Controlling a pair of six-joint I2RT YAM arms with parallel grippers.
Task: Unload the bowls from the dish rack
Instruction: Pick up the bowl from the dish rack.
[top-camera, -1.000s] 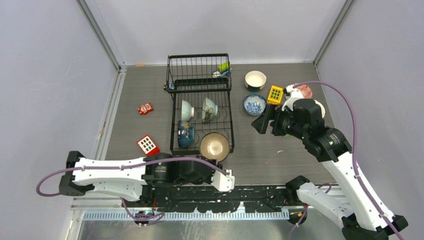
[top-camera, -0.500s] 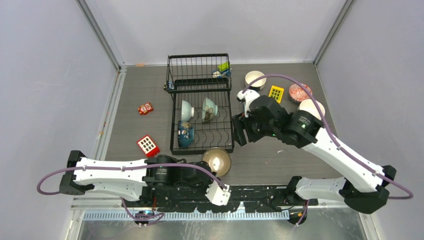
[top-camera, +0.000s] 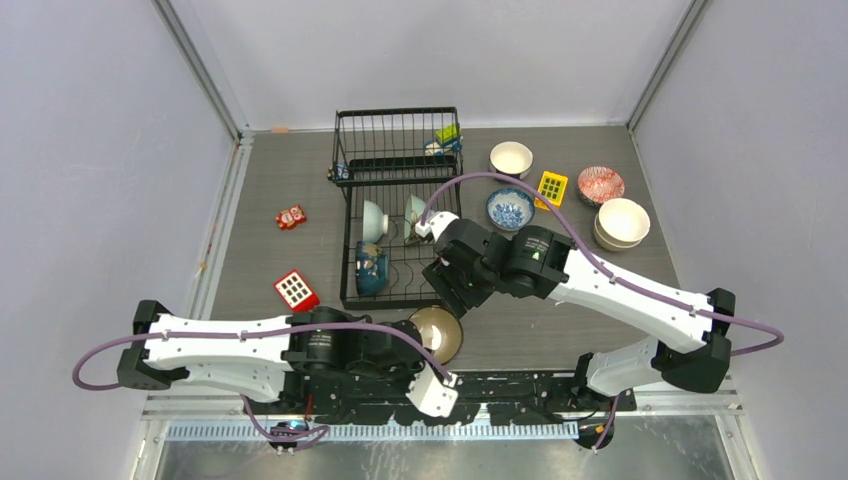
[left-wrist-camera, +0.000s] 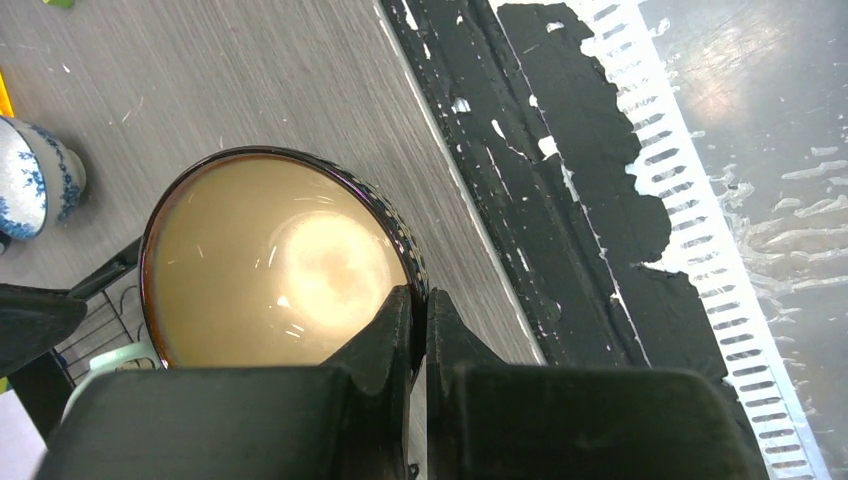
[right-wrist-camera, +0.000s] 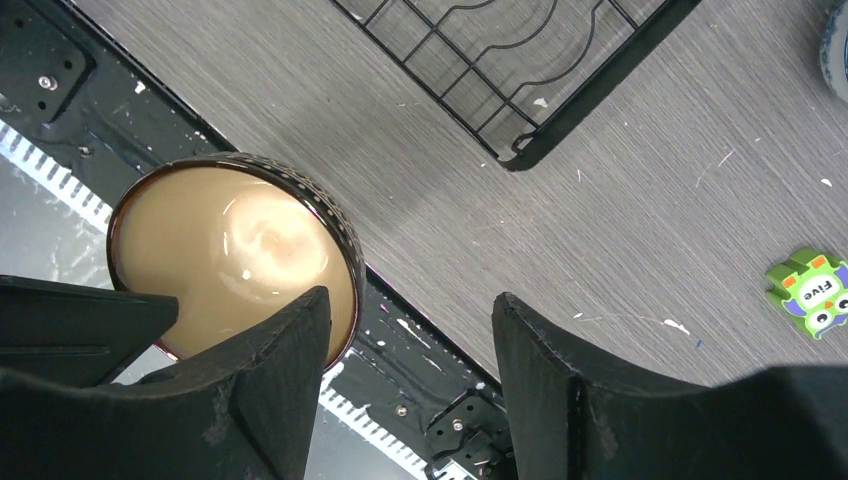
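The black wire dish rack (top-camera: 400, 150) stands mid-table. Three bowls lean in its tines: a pale green one (top-camera: 374, 220), a second (top-camera: 414, 208) partly behind my right arm, and a teal one (top-camera: 369, 268). A brown bowl (top-camera: 437, 333) with a tan inside (left-wrist-camera: 280, 260) sits off the rack near the table's front edge. My left gripper (left-wrist-camera: 420, 300) is shut on its rim. My right gripper (top-camera: 448, 292) hovers open over the rack's front right corner (right-wrist-camera: 520, 150), just above that brown bowl (right-wrist-camera: 230, 250), with nothing between its fingers.
On the table to the right are a cream bowl (top-camera: 511, 158), a blue-and-white bowl (top-camera: 509, 209), a red-patterned bowl (top-camera: 600, 184) and stacked cream bowls (top-camera: 621, 222). A yellow block (top-camera: 552, 186) lies among them. Red blocks (top-camera: 296, 289) lie left of the rack, a green owl block (right-wrist-camera: 815, 290) right.
My right arm swung left from the bowls at the right to the rack's front right corner, its jaws narrowing somewhat. My left gripper drew the brown bowl off the rack toward the near edge.
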